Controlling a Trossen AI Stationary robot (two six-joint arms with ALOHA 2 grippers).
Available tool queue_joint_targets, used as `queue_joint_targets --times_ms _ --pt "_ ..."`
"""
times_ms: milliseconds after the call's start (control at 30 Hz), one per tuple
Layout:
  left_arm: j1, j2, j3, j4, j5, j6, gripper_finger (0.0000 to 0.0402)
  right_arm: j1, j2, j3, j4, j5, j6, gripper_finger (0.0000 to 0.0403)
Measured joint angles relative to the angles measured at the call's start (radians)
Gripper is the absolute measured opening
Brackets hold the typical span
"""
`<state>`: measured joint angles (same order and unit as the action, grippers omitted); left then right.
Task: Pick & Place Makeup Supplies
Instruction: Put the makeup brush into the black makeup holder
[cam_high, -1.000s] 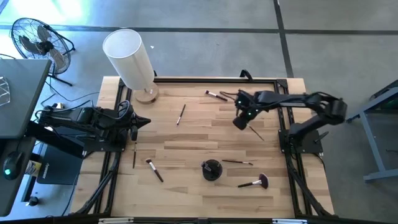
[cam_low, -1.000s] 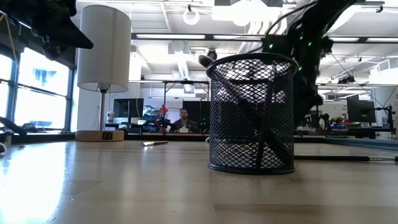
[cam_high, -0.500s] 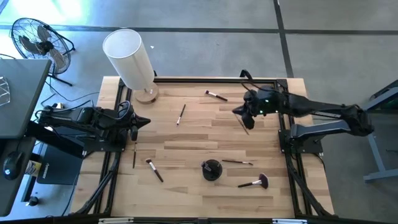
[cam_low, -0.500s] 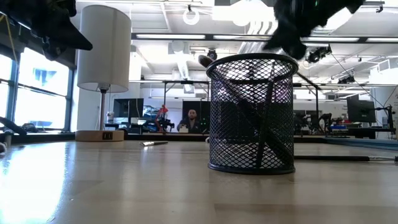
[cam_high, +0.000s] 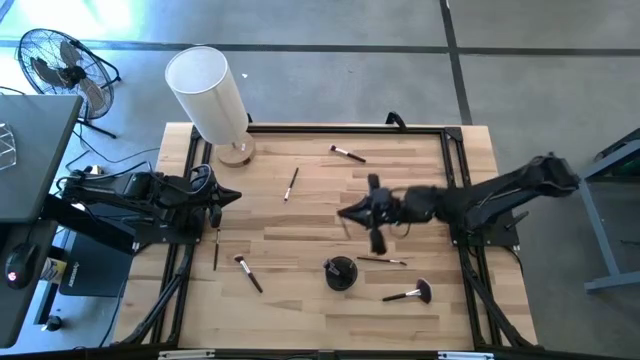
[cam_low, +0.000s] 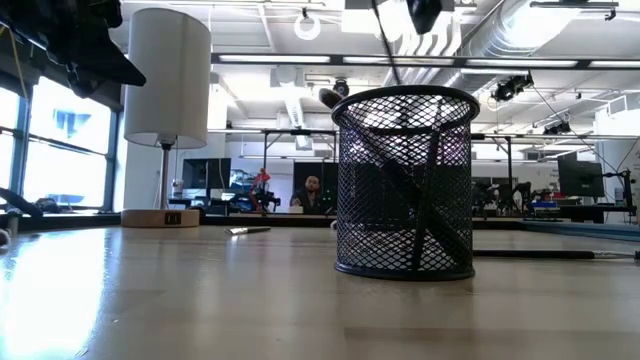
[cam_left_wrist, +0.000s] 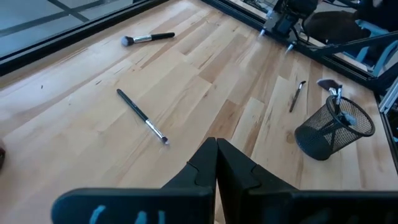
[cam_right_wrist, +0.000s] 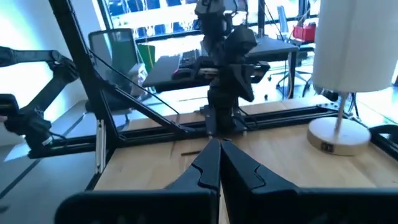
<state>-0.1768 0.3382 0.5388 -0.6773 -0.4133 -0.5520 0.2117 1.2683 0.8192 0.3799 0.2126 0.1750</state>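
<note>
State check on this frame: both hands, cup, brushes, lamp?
Left hand, shut, empty, at the table's left edge.
Right hand, shut on a brush, held up over mid-table.
Cup, upright, brushes inside.
Fluffy brush, lying loose near the cup.
Lamp, upright.

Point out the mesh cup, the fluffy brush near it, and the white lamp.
mesh cup (cam_low: 405, 180), low view, on its wire wall.
fluffy brush (cam_high: 421, 291), high view, on its reddish-brown head.
white lamp (cam_high: 208, 92), high view, on the side of its shade.
</note>
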Motion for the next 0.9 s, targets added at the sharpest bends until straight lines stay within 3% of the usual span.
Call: queue_joint_targets --times_ms 200,333,533,700,900 --pt "0.000 0.000 0.000 0.000 0.013 -0.002 0.0001 0.118 0.176 0.000 0.179 0.175 0.080 0.0000" --pt "0.000 0.000 0.000 -0.002 0.042 -0.002 0.0001 0.192 0.243 -0.001 0.193 0.313 0.139 0.0000" --pt "0.000 0.000 0.000 -0.002 0.039 -0.002 0.0004 0.264 0.296 -0.001 0.189 0.418 0.200 0.0000" --pt "0.000 0.000 0.000 0.008 0.035 0.003 0.0054 0.278 0.297 -0.001 0.101 0.431 0.294 0.0007" --pt "0.000 0.000 0.000 0.109 -0.012 0.017 0.0124 0.272 0.296 -0.001 0.067 0.403 0.318 0.0047"
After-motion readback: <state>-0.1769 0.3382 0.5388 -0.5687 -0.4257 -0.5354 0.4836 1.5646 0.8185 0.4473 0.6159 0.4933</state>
